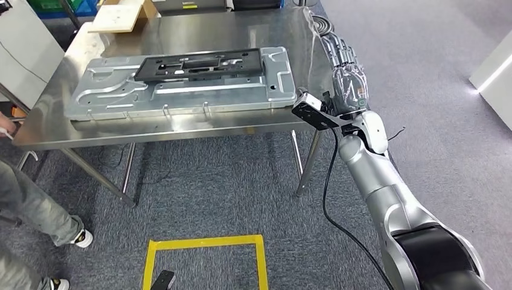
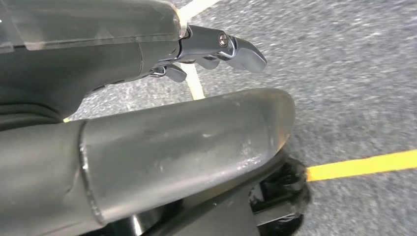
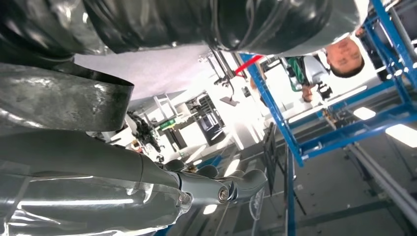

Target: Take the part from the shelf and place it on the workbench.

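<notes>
At right of centre in the head view, the right hand is raised beside the right end of the workbench, fingers extended upward and loosely apart, grasping nothing; the right wrist view shows the same fingers stretched out with free space beyond them. The left hand hangs over grey carpet crossed by a yellow floor line; its fingers are lightly curled and nothing lies between them and the thumb, so it too appears released. Outward from the right hand, the silver arm descends to the lower right corner of the frame, a black cable looping beside it. The part, a flat black plastic frame, lies upper centre of the head view on a large grey metal panel, which itself rests flat on the workbench; neither hand touches it. A cardboard box stands at the far end of the bench, upper left. A person's legs appear at the lower left edge, and a yellow floor square lies bottom centre. Judged from this layout, placement appears complete and the step in hand is withdrawal; the next move calls for lowering the right arm clear of the bench edge without brushing the panel
</notes>
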Motion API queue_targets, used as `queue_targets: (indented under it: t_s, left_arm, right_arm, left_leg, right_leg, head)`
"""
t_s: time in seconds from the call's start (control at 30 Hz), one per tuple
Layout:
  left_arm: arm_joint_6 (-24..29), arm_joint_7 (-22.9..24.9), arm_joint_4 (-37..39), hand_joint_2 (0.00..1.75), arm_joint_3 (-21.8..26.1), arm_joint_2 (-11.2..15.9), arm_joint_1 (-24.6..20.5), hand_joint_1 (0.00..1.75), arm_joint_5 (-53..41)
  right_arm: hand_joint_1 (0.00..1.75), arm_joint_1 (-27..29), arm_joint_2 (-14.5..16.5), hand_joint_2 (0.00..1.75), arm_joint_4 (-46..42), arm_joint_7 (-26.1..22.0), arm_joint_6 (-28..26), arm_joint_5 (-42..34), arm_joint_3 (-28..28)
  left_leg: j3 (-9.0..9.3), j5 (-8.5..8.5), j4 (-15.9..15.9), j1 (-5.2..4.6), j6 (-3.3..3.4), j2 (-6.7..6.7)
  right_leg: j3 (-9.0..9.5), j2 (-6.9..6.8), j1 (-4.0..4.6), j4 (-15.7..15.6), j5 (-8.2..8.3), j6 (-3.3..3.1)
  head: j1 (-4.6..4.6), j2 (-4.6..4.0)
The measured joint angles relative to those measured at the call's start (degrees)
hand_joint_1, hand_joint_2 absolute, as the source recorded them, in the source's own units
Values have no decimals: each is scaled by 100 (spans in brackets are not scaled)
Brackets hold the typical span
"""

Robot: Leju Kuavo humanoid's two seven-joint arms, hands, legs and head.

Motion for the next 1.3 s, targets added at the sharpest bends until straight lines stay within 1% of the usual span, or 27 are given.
queue_targets:
  t_s: [0.03, 0.07, 0.13, 0.2, 0.27, 0.3, 0.33, 0.4, 0.43, 0.47, 0.5, 0.57, 0.6, 0.67, 0.7, 0.77, 0.8, 0.83, 0.9, 0.93, 0.97, 1.0, 1.03, 1.1, 1.17, 1.23, 1.3]
  left_arm:
    - [1, 1, 0, 0, 0, 1, -3, 0, -2]
    - [2, 2, -1, 0, 0, 4, -11, 0, -6]
    - [13, 4, -2, 0, 0, 10, -31, 0, -15]
    - [35, 9, -2, 0, 0, 13, -42, 0, -22]
    - [52, 20, -1, 0, 0, 5, -37, 0, -38]
    - [56, 26, -1, 0, 0, 1, -36, 0, -46]
    - [58, 30, 0, 0, 0, -3, -37, 0, -52]
    - [61, 33, 0, 0, 0, -4, -39, 0, -52]
    - [61, 33, 0, 0, 0, -5, -37, 0, -52]
    - [61, 33, 0, 0, 0, -6, -34, 0, -52]
    - [61, 33, 0, 0, 0, -6, -32, 0, -52]
    - [61, 33, 0, 0, 0, -7, -33, 0, -52]
    - [62, 33, -1, 0, 0, -7, -34, 0, -52]
    - [63, 33, -1, 0, 0, -7, -36, 0, -52]
    - [64, 33, -1, 0, 0, -8, -36, 0, -52]
    - [67, 33, 0, 0, 0, -8, -24, 0, -52]
    - [68, 33, 0, 0, 0, -7, -13, 0, -52]
    - [69, 33, 0, 0, 0, -7, -2, 0, -52]
    - [70, 33, 0, 0, 0, -7, 8, 0, -54]
    - [70, 33, 0, 0, 0, -8, 9, 0, -54]
    - [70, 33, 0, 0, 0, -9, 9, 0, -55]
    - [70, 33, 0, 0, 0, -9, 10, 0, -55]
    - [70, 33, 0, 0, 0, -9, 11, 0, -55]
    - [72, 32, 0, 0, 0, -8, 7, 0, -55]
    - [73, 30, 0, 0, 0, -8, 0, 0, -55]
    - [74, 28, 0, 0, 0, -8, 2, 0, -55]
    - [74, 28, 0, 0, 0, -12, 3, 0, -55]
  right_arm:
    - [0, 3, 0, 0, -1, 0, -2, -2, -1]
    - [0, 3, 0, 0, -5, -1, -4, -5, -2]
    - [0, -4, -2, 0, -18, -4, -9, -11, -13]
    - [0, -5, -2, 0, -26, -8, -10, -15, -26]
    - [0, 3, -10, 0, -23, -10, -10, -19, -41]
    - [0, 5, -17, 0, -21, -9, -10, -22, -51]
    - [0, 7, -25, 0, -20, -9, -9, -26, -60]
    - [0, 17, -28, 0, -19, -8, -8, -29, -68]
    - [0, 30, -29, 0, -18, -9, -8, -29, -68]
    - [0, 45, -30, 0, -17, -9, -8, -31, -70]
    - [0, 59, -30, 0, -17, -10, -9, -33, -73]
    - [0, 70, -31, 0, -18, -11, -10, -37, -77]
    - [0, 63, -31, 0, -21, -14, -12, -37, -78]
    - [0, 43, -28, 0, -39, -21, -15, -37, -80]
    - [0, 39, -26, 0, -45, -23, -15, -37, -81]
    - [0, 60, -24, 0, -47, -25, -14, -37, -82]
    - [0, 71, -23, 0, -43, -23, -13, -37, -83]
    - [0, 79, -22, 0, -40, -21, -11, -40, -84]
    - [0, 83, -20, 0, -34, -19, -8, -45, -86]
    - [0, 92, -20, 0, -33, -20, -8, -49, -88]
    - [0, 109, -20, 0, -33, -22, -9, -51, -91]
    - [0, 131, -20, 0, -32, -24, -11, -58, -98]
    - [0, 154, -21, 0, -33, -28, -14, -70, -105]
    - [0, 181, -22, 0, -34, -38, -20, -98, -125]
    - [0, 189, -26, 0, -41, -49, -25, -115, -148]
    - [0, 199, -32, 0, -49, -57, -27, -119, -167]
    - [0, 210, -53, 0, -50, -61, -28, -121, -190]
  left_leg:
    - [254, 149, -244, -8, 35, -3]
    - [589, 182, -643, -19, 88, -6]
    - [1169, 40, -1467, -57, 180, -10]
    - [1332, -26, -1817, -94, 237, -11]
    - [1269, 146, -1896, -71, 308, 8]
    - [1216, 249, -1938, -54, 346, 23]
    - [1143, 349, -1970, -37, 377, 37]
    - [944, 513, -1969, -46, 408, 47]
    - [832, 592, -1959, -46, 406, 48]
    - [720, 667, -1942, -43, 397, 50]
    - [602, 737, -1915, -38, 382, 52]
    - [377, 850, -1823, -20, 333, 54]
    - [273, 888, -1758, -19, 302, 51]
    - [126, 971, -1651, -21, 229, 47]
    - [82, 1025, -1636, -24, 192, 45]
    - [27, 1112, -1651, -8, 120, 38]
    - [-15, 1038, -1609, 2, 88, 32]
    - [-76, 851, -1461, 12, 59, 25]
    - [-238, 288, -852, 22, 15, 17]
    - [-304, 70, -472, 24, 0, 16]
    - [-321, -20, -189, 25, -8, 16]
    - [-259, 7, -67, 25, -8, 16]
    - [-93, 127, -170, 25, 0, 16]
    - [441, 324, -846, 23, 36, 2]
    - [835, 303, -1460, 3, 75, -34]
    - [904, 263, -1642, -19, 114, -56]
    - [866, 335, -1697, 1, 214, -35]
  right_leg:
    - [-83, 2, 11, 1, 72, 10]
    - [-149, 2, 23, 3, 138, 24]
    - [-218, -10, 30, -10, 263, 72]
    - [-218, -28, 12, -74, 397, 142]
    - [-244, -17, 6, -110, 414, 211]
    - [-294, -3, 7, -20, 257, 237]
    - [-368, 11, 2, 195, -23, 260]
    - [-528, 22, -20, 922, -664, 298]
    - [-580, 22, -31, 1318, -836, 318]
    - [-585, 22, -43, 1608, -848, 336]
    - [-520, 21, -57, 1749, -729, 356]
    - [-99, 19, -95, 1430, -407, 389]
    - [236, 19, -105, 1024, -395, 402]
    - [778, 30, -92, 228, -641, 375]
    - [888, 36, -70, 17, -747, 345]
    - [841, 24, -61, -61, -708, 252]
    - [794, 14, -65, -75, -641, 202]
    - [734, 4, -77, -93, -566, 154]
    - [591, -1, -75, -102, -433, 100]
    - [514, -2, -68, -96, -373, 92]
    - [440, -2, -63, -88, -320, 95]
    - [368, -1, -59, -78, -271, 102]
    - [303, 0, -60, -65, -230, 115]
    - [205, 3, -62, -33, -171, 157]
    - [148, 2, -55, -12, -111, 224]
    - [119, 2, -44, -29, -29, 300]
    - [72, 15, -45, 11, -72, 358]
  head:
    - [0, 0]
    - [0, 0]
    - [1, 0]
    - [-1, 0]
    - [0, 0]
    - [2, 0]
    - [3, 0]
    - [4, 0]
    - [4, 0]
    - [4, 0]
    - [4, 0]
    - [3, 0]
    - [4, 0]
    - [1, 0]
    - [0, 0]
    - [-1, 0]
    - [-2, 0]
    - [-2, 0]
    - [-3, 0]
    - [-3, 0]
    - [-3, 0]
    - [-3, 0]
    - [-3, 0]
    - [-3, 0]
    - [-3, 0]
    - [-2, 0]
    - [-1, 0]
